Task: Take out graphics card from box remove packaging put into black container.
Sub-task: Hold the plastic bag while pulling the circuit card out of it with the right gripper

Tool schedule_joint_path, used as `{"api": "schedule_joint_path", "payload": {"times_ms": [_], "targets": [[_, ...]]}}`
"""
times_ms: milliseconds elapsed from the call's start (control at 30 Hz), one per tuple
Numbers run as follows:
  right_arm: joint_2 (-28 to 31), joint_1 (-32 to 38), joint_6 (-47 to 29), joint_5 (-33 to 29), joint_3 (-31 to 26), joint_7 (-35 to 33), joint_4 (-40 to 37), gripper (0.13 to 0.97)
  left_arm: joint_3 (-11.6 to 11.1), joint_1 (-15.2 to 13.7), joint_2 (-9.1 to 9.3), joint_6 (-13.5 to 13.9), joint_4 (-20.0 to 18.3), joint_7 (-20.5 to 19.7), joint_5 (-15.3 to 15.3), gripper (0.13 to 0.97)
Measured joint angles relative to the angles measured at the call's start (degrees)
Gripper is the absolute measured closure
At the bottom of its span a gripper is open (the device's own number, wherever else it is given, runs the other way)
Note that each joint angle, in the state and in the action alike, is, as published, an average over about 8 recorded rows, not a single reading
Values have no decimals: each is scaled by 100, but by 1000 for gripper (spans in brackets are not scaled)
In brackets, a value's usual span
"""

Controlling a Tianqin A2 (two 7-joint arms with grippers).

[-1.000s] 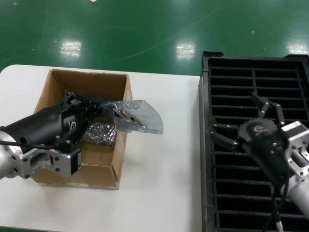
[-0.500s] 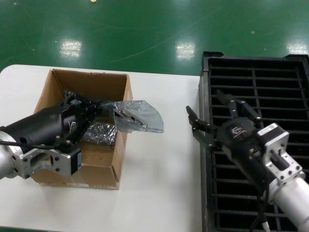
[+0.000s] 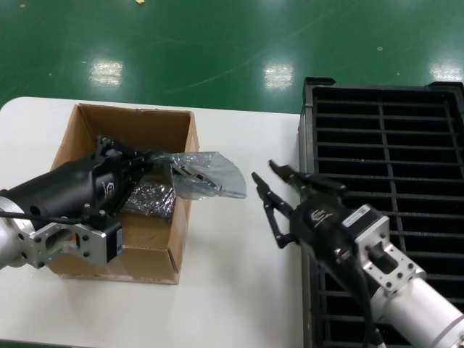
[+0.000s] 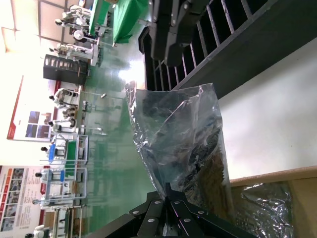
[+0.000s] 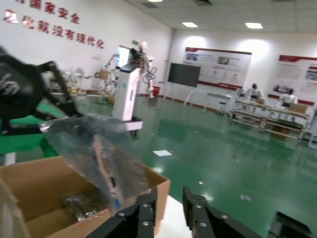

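My left gripper (image 3: 158, 161) is shut on one edge of the crinkly grey-silver packaging (image 3: 212, 176) and holds it up over the right wall of the brown cardboard box (image 3: 134, 116). The graphics card (image 3: 194, 174) is inside the bag, with its silver bracket showing through. In the left wrist view the bag (image 4: 183, 134) hangs from my shut gripper (image 4: 168, 191). My right gripper (image 3: 262, 169) is open over the white table, a short way right of the bag and not touching it. In the right wrist view the bag (image 5: 94, 148) is just ahead of my open gripper (image 5: 168, 196). The black container (image 3: 384, 145) stands at the right.
Another crinkly bagged item (image 3: 148, 197) lies inside the box. The white table (image 3: 232, 290) runs between the box and the container. Green floor lies beyond the table's far edge. My right arm reaches across the container's left rim.
My right gripper has moved left from above the black container to over the table, close to the bag, and has partly closed. My left gripper and the bag have not moved.
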Motion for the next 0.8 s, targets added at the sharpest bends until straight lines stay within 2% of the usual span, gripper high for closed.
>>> {"api": "schedule_joint_path", "payload": {"times_ms": [100,233,433,800], "targets": [[21,74,-21,21,-150,-89,4,845,0,0,0,0,0,0,0,957],[58,186,-57,40,-356,-193,8,845,0,0,0,0,0,0,0,957],[160,483,-123,91,-761,-327,3,914,0,0,0,0,0,0,0,957],[251,1631,-149,655,-1766,-486,-358,959,0,0,0,0,0,0,0,957]]}}
